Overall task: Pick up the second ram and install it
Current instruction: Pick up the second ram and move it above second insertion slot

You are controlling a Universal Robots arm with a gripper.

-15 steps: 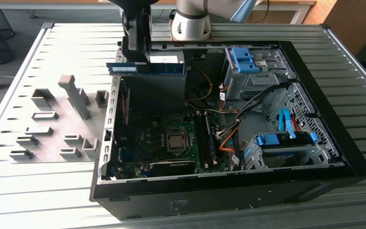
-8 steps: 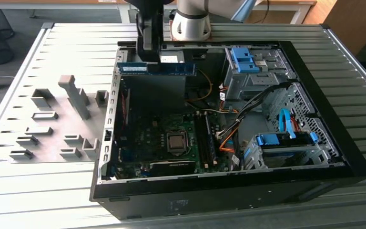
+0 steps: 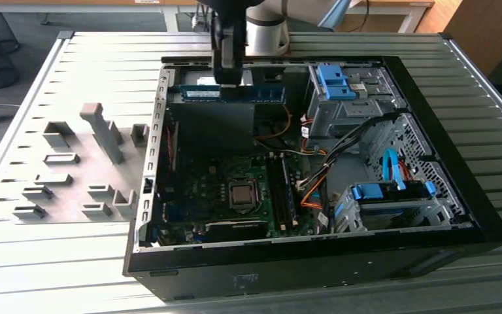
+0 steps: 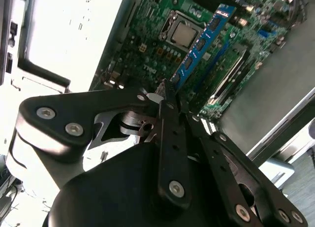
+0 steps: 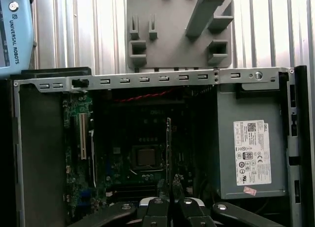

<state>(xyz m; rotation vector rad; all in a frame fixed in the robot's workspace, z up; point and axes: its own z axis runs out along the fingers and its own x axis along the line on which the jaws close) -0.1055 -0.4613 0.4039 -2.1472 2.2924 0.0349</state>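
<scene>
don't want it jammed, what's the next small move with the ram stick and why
Probably carry the second ram sideways, without lowering, toward the memory slots beside the CPU socket. The gripper is shut on it, and in the exterior view it hangs over the far end of the case, well short of those slots.

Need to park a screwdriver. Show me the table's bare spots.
Bare table slats: the near corner beside the holder plate, and the strip at the exterior view's right of the computer case. Crowded at the case: cables, plus the end effector gripping the second ram.
</scene>
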